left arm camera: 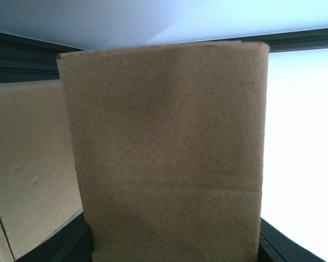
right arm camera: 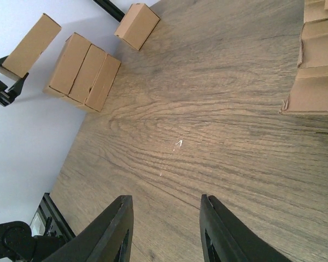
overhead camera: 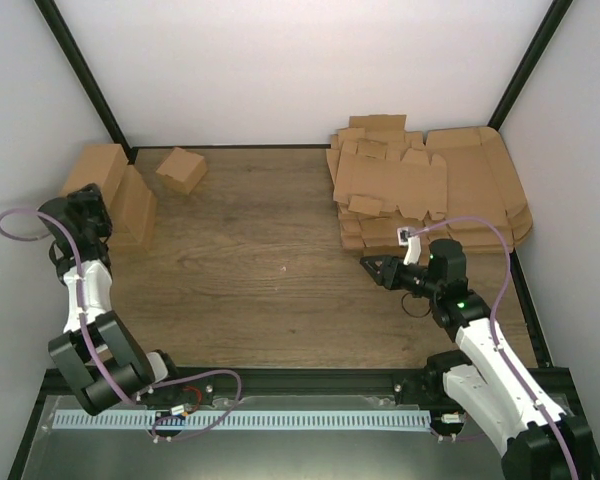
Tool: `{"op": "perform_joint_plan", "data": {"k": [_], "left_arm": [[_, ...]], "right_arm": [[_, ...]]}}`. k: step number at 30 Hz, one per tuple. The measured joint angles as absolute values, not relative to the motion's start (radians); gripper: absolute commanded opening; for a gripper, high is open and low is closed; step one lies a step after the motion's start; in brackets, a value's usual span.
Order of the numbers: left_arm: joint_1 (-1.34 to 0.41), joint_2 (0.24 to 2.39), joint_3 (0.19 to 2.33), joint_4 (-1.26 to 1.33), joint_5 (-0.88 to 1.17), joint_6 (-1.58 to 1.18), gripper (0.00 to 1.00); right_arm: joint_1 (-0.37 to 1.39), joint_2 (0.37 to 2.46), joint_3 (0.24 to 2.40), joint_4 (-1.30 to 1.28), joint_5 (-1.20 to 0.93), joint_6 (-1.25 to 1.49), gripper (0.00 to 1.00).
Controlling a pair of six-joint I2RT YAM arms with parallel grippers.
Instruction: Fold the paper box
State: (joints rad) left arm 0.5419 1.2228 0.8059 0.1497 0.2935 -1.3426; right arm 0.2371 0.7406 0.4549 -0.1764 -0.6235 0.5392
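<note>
Brown wood-grain table, white walls; my left jaws clamp the paper box, blocking that view; right jaws gape.

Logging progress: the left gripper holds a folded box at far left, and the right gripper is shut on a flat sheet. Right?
No: the right gripper is open and empty, beside the flat sheets, as the right wrist view shows. The left gripper does hold the folded box.

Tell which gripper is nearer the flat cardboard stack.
Right. Right gripper, jaws open, sits just off the near-left corner of the flat cardboard stack; left gripper holds the paper box across the table.
</note>
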Motion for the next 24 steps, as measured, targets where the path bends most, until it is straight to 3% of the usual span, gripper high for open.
{"op": "perform_joint_plan", "data": {"k": [24], "left_arm": [[0.542, 1.348, 0.787, 0.265, 0.319, -1.389, 0.57]], "right_arm": [[0.237, 0.774, 0.454, -0.155, -0.616, 0.570, 0.36]]}}
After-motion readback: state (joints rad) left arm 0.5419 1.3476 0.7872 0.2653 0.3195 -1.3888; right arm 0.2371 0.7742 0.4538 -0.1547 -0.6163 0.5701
